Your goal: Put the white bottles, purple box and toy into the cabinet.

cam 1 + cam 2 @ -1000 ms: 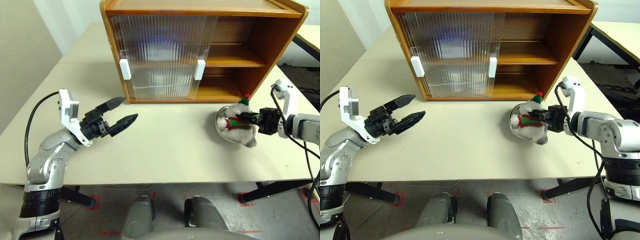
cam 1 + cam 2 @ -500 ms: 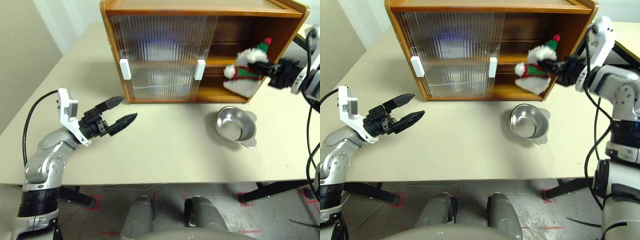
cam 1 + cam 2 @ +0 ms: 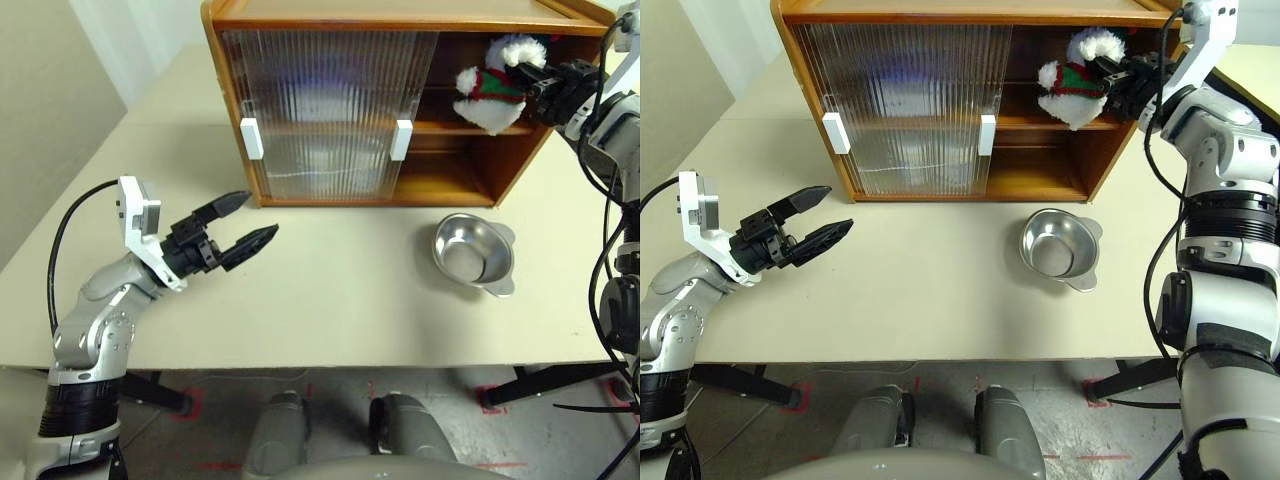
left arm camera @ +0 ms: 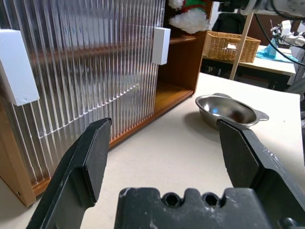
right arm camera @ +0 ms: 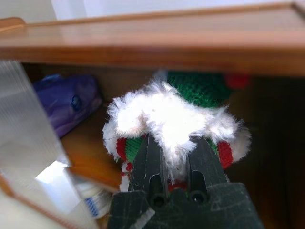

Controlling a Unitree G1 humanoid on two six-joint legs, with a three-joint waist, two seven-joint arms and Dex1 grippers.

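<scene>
The toy point(image 3: 490, 85), a fluffy white plush with a green hat and a red-and-green scarf, hangs at the open right end of the cabinet's point(image 3: 400, 15) upper shelf. My right gripper point(image 3: 530, 75) is shut on the toy point(image 5: 167, 119). In the right wrist view, the purple box point(image 5: 66, 102) lies further along that upper shelf. Below it shows part of a white bottle point(image 5: 93, 200) with a blue label. My left gripper point(image 3: 258, 217) hovers open and empty over the left part of the table, pointing toward the cabinet.
An empty silver bowl point(image 3: 470, 252) sits on the table in front of the cabinet's open right side. Ribbed translucent sliding doors point(image 3: 320, 110) with white handles point(image 3: 250, 138) cover the left and middle of the cabinet. The beige table point(image 3: 330, 300) stretches between the arms.
My right gripper has lifted the toy out of the silver bowl and carried it up and forward to the upper shelf opening. The bowl stays on the table, empty. My left arm has not moved.
</scene>
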